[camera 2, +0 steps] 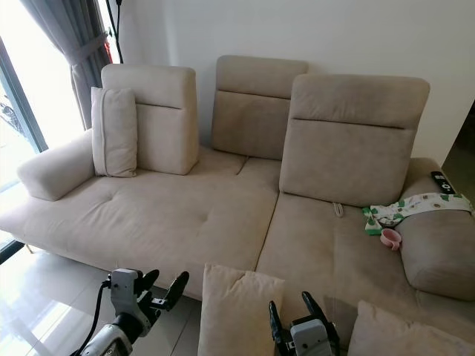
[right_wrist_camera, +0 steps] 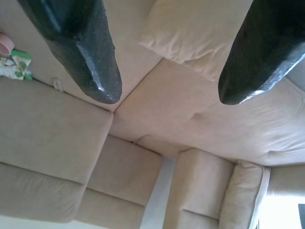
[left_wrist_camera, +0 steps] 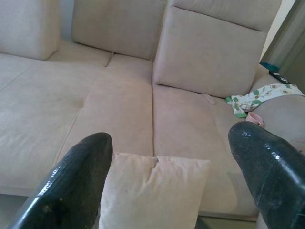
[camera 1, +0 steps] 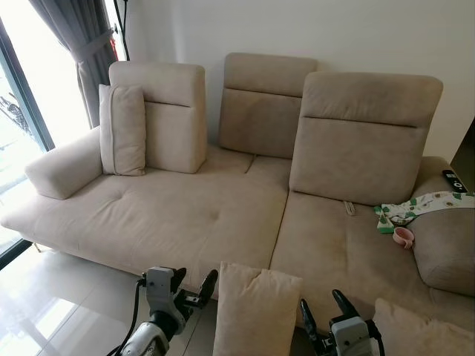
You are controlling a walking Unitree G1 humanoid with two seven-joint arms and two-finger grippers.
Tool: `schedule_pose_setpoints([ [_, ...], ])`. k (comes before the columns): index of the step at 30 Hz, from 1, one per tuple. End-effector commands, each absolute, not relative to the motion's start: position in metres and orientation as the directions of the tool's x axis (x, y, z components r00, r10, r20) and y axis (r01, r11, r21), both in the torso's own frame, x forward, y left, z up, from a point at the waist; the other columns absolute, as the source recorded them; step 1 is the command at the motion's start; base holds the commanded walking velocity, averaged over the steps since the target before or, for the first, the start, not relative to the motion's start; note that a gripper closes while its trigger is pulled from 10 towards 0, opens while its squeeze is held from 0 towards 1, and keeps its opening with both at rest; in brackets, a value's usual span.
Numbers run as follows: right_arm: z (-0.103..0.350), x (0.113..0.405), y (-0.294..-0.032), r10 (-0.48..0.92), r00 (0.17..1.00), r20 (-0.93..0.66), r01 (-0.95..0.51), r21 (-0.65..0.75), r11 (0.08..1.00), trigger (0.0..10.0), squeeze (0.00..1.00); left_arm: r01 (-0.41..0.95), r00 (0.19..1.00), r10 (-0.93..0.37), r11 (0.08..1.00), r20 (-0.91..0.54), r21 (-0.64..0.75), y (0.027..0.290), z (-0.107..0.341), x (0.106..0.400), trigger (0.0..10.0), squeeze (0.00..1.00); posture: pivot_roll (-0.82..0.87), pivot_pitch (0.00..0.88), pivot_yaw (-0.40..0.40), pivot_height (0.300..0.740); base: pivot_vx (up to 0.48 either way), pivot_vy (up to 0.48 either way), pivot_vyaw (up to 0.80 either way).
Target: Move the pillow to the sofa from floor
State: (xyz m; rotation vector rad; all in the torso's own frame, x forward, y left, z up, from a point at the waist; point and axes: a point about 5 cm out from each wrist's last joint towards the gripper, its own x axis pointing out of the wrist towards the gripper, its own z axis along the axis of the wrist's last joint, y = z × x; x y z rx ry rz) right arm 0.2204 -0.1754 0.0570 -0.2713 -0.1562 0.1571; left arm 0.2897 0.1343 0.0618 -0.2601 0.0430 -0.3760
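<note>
left eye view: pillow (camera 1: 256,311) upright between left gripper (camera 1: 194,288) and right gripper (camera 1: 325,311), fingers spread wide, untouched.

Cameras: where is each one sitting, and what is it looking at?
Left eye: on the head, looking down at the beige sofa; both pincers show, left pincer, right pincer.
Right eye: beside it, same scene.
Left wrist: looks between its open black fingers at the pillow.
Right wrist: looks between its fingers, sofa upside down.
All four share the sofa.
</note>
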Motion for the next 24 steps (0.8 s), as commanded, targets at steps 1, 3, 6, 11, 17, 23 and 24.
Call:
schedule_pose_setpoints([
  [1, 0.0566, 0.2185, -0.1755, 0.178, 0.977, 0.12, -0.139, -0.279, 0.95, 10.0, 0.0, 0.355, 0.929, -0.37, 0.895, -0.005, -0.27, 0.1341, 0.0599, 0.2877, 10.0, 0.0, 0.01, 0.0, 0.032, 0.74, 0.0, 0.0, 0.0],
  [3, 0.0562, 0.218, -0.1752, 0.18, 0.977, 0.118, -0.141, -0.279, 0.95, 10.0, 0.0, 0.363, 0.926, -0.379, 0.893, -0.006, -0.266, 0.1323, 0.0599, 0.2876, 10.0, 0.0, 0.01, 0.0, 0.031, 0.74, 0.0, 0.0, 0.0],
  [6, 0.0559, 0.2175, -0.1748, 0.181, 0.977, 0.116, -0.143, -0.28, 0.949, 10.0, 0.0, 0.371, 0.922, -0.387, 0.891, -0.008, -0.263, 0.1306, 0.0601, 0.2873, 10.0, 0.0, 0.01, 0.0, 0.032, 0.74, 0.0, 0.0, 0.0],
  [11, 0.0544, 0.2163, -0.1747, 0.183, 0.977, 0.109, -0.146, -0.282, 0.948, 10.0, 0.0, 0.39, 0.914, -0.405, 0.886, -0.009, -0.249, 0.1278, 0.061, 0.2879, 10.0, 0.0, 0.01, 0.0, 0.033, 0.74, 0.0, 0.0, 0.0],
  [17, 0.0534, 0.2157, -0.1749, 0.184, 0.978, 0.102, -0.148, -0.284, 0.947, 10.0, 0.0, 0.402, 0.909, -0.417, 0.883, -0.011, -0.242, 0.1259, 0.0611, 0.2877, 10.0, 0.0, 0.01, 0.0, 0.032, 0.74, 0.167, 0.0, 0.0],
  [23, 0.0519, 0.2144, -0.1744, 0.185, 0.978, 0.095, -0.152, -0.283, 0.947, 10.0, 0.0, 0.407, 0.906, -0.422, 0.88, -0.013, -0.245, 0.1248, 0.0608, 0.2861, 10.0, 0.0, 0.01, 0.0, 0.032, 0.74, 0.253, 0.0, 0.0],
  [24, 0.0508, 0.2138, -0.1743, 0.186, 0.978, 0.091, -0.154, -0.282, 0.947, 10.0, 0.0, 0.408, 0.905, -0.424, 0.879, -0.015, -0.246, 0.1244, 0.0605, 0.2855, 10.0, 0.0, 0.01, 0.0, 0.031, 0.74, 0.255, 0.0, 0.0],
])
